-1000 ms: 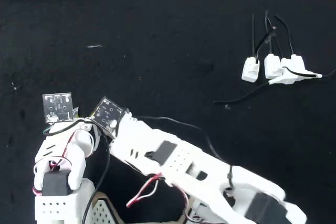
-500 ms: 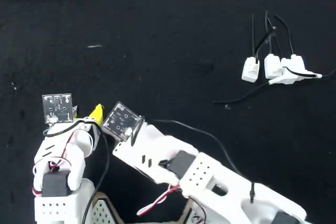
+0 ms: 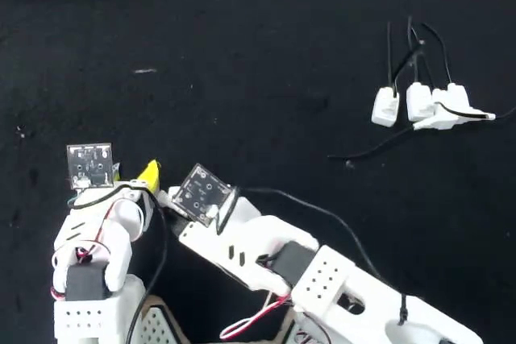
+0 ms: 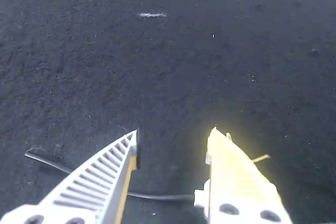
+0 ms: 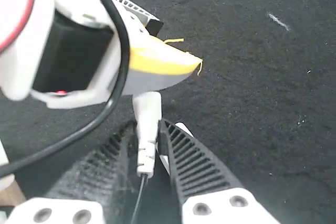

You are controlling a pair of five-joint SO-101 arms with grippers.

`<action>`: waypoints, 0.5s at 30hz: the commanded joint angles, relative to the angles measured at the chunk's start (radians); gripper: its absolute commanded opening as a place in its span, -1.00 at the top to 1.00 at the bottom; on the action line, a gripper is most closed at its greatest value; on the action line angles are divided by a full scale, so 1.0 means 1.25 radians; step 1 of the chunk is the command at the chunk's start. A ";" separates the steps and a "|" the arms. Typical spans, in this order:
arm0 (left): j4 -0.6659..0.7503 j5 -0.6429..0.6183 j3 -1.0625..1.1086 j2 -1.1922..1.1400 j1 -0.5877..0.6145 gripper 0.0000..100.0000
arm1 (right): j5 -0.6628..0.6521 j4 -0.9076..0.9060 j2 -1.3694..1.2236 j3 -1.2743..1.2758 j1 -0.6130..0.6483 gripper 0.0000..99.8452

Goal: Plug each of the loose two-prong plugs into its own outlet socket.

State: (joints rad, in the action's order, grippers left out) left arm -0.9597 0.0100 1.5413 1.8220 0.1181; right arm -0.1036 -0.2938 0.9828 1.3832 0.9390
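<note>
Jaws: right gripper [image 5: 147, 123] clamped on plug [image 5: 148, 109] | left gripper [image 4: 173, 132] spread wide, nothing between | we see plug just beside left gripper's yellow finger [image 5: 157, 61] | white corded cluster [image 3: 423, 102] well apart from left gripper

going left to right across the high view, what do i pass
left arm's wrist camera board → its yellow jaw → right arm's wrist camera board → cluster of white corded blocks
</note>
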 commanded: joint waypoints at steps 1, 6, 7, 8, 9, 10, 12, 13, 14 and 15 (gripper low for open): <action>0.011 0.009 -0.002 -0.006 -0.012 0.55 | 0.006 0.006 0.045 -0.018 -0.007 0.98; 0.010 0.009 -0.002 -0.006 -0.013 0.55 | 0.006 0.006 0.047 -0.018 -0.018 0.98; 0.010 0.009 -0.002 -0.006 -0.013 0.55 | 0.007 0.006 0.047 -0.018 -0.028 0.98; 0.010 0.009 -0.001 -0.006 -0.013 0.55 | 0.007 0.006 0.047 -0.019 -0.039 0.98; 0.010 0.009 -0.001 -0.006 -0.013 0.55 | 0.010 0.006 0.047 -0.020 -0.049 0.98; 0.010 0.009 -0.001 -0.006 -0.013 0.55 | 0.021 0.006 0.047 -0.021 -0.058 0.98; 0.010 0.009 -0.001 -0.006 -0.013 0.55 | 0.038 0.006 0.047 -0.023 -0.063 0.98; 0.010 0.009 -0.001 -0.006 -0.013 0.55 | 0.041 0.006 0.047 -0.023 -0.063 0.98; 0.010 0.009 -0.001 -0.006 -0.013 0.55 | 0.041 0.005 0.047 -0.023 -0.061 0.98; 0.010 0.009 -0.001 -0.006 -0.013 0.55 | 0.041 0.005 0.047 -0.023 -0.061 0.98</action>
State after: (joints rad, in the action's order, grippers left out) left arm -0.9551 0.0100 1.5443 1.8220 0.1181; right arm -0.0667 -0.2938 0.9874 1.3832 0.8991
